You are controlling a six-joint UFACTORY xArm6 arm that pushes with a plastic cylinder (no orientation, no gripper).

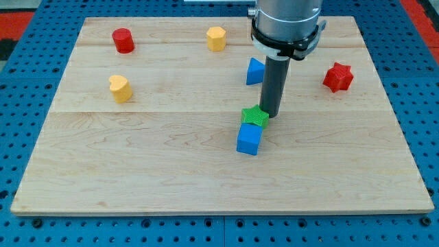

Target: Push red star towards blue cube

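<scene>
The red star (338, 77) lies at the view's right, near the board's right edge. The blue cube (249, 139) sits near the board's middle, touching a green star (254, 116) just above it. My tip (269, 115) stands at the green star's right side, touching or almost touching it, above and right of the blue cube. The red star is well to the right of my tip and a little higher in the view.
A blue triangular block (255, 71) sits just left of the rod. A red cylinder (123, 40) and a yellow block (216, 38) lie near the view's top. A yellow heart (120, 88) lies at the left. The wooden board (137, 171) rests on a blue pegboard.
</scene>
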